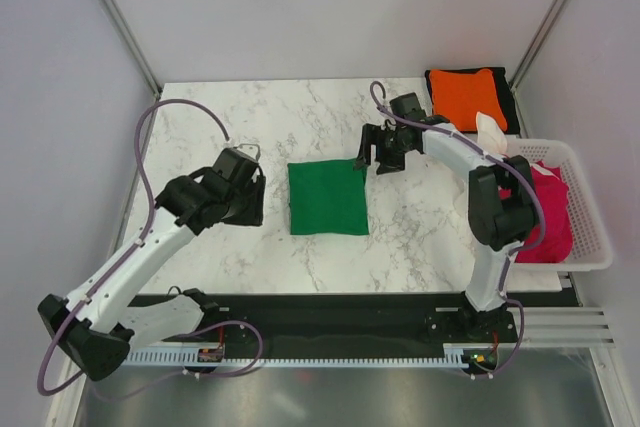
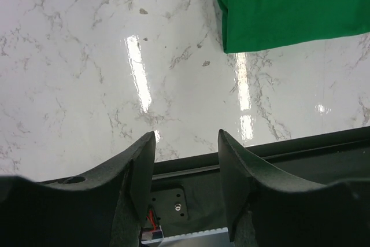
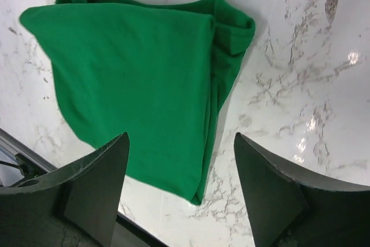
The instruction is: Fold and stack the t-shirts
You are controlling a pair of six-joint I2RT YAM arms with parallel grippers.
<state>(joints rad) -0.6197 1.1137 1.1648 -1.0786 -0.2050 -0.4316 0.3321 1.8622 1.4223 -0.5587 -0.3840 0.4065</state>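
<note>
Bench: white marble-patterned bench (image 1: 200, 127) with both arms bolted at its near edge.
Green t-shirt: the bright green t-shirt (image 1: 327, 198) lies folded into a near-square at the middle of the bench, flat, with nothing on it. In the right wrist view (image 3: 133, 79) its layers show as a bunched fold along one side.
Left hand: the left hand (image 1: 252, 205) hangs just beside the green t-shirt's left edge, not touching it. The left wrist view (image 2: 186, 137) shows its two fingers partly spread with only bare marble and the bench's near edge rail between them; it has hold of nothing. A corner of the green cloth (image 2: 289, 4) lies apart from the fingers.
Right hand: the right hand (image 1: 373, 159) is at the far right corner of the green t-shirt. Its fingers stand wide apart (image 3: 180, 140) over the cloth and grip nothing.
Orange t-shirt: the orange t-shirt (image 1: 466, 95) lies folded in the far right corner of the bench.
Black t-shirt: the black t-shirt (image 1: 511, 105) lies under the orange one, showing as a dark border.
Basket: the white slotted basket (image 1: 590, 217) sits at the right edge of the bench.
Crimson t-shirt: the crimson t-shirt (image 1: 548, 217) lies crumpled inside the basket.
White t-shirt: the white t-shirt (image 1: 492, 132) is bunched at the basket's far end, beside the right arm.
</note>
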